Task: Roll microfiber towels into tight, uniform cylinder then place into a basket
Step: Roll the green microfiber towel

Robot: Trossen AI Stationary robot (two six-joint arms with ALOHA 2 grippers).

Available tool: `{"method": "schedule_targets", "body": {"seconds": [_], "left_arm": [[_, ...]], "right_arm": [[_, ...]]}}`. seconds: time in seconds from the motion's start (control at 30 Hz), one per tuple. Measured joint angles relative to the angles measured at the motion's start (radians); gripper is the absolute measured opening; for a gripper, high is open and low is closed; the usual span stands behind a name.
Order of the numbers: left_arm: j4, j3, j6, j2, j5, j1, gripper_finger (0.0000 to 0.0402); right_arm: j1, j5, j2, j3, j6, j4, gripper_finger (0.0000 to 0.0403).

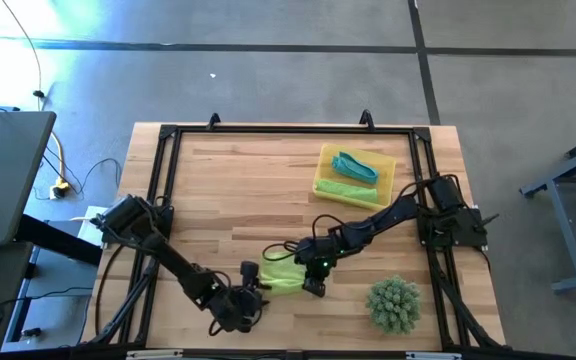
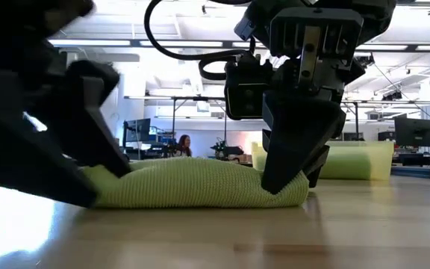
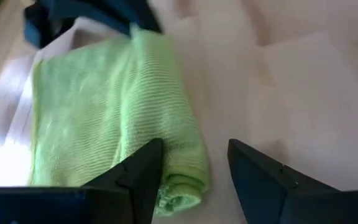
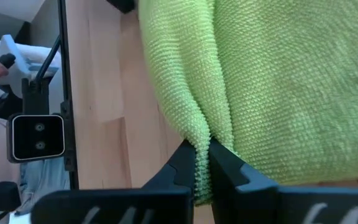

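A partly rolled lime-green towel (image 1: pixel 282 272) lies on the table near its front edge, between my two grippers. My right gripper (image 1: pixel 312 284) stands over the towel's right end, pointing down, shut on it. My left gripper (image 1: pixel 257 294) is open at the towel's left end (image 3: pixel 179 186), one finger over the cloth and the other over bare wood. The yellow tray (image 1: pixel 324 186) at the back right holds a teal roll (image 1: pixel 355 166) and a lime-green roll (image 1: pixel 346 191). My left gripper has one open finger (image 3: pixel 143 169) lying against the top of the roll near its end; the other finger (image 3: pixel 260 180) stands clear over the table. The towel rests on the table. My right gripper pinches a raised fold of the cloth (image 4: pixel 201 138) between its two fingers at the towel's right end. The fingers come from above, pointing down (image 2: pixel 290 175). The towel stays on the table.
A spiky green plant (image 1: pixel 393 305) stands at the front right, close to my right arm. A black frame (image 1: pixel 268 130) runs around the table top. Bare wood lies in the table's middle and far left. A person shows in the room behind (image 2: pixel 182 143).
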Motion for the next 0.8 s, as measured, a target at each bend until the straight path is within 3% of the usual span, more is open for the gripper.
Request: {"method": "schedule_targets", "body": {"seconds": [0.2, 0.4, 0.67, 0.8], "left_arm": [[-0.050, 0.001, -0.163, 0.008, -0.002, 0.031, 0.0175], [-0.092, 0.006, -0.502, -0.005, 0.187, 0.092, 0.0171], [-0.099, 0.008, -0.717, -0.005, 0.266, 0.106, 0.0136], [-0.094, 0.007, -0.809, -0.005, 0.288, 0.112, 0.0120]], "right_arm": [[0.003, -0.003, 0.000, 0.000, -0.010, 0.003, 0.0007], [0.008, 0.008, -0.020, -0.002, -0.146, 0.011, 0.0034], [0.021, 0.035, -0.145, -0.006, -0.551, -0.099, 0.0093], [0.074, 0.137, -0.206, -0.006, -0.699, -0.159, 0.0096]]}}
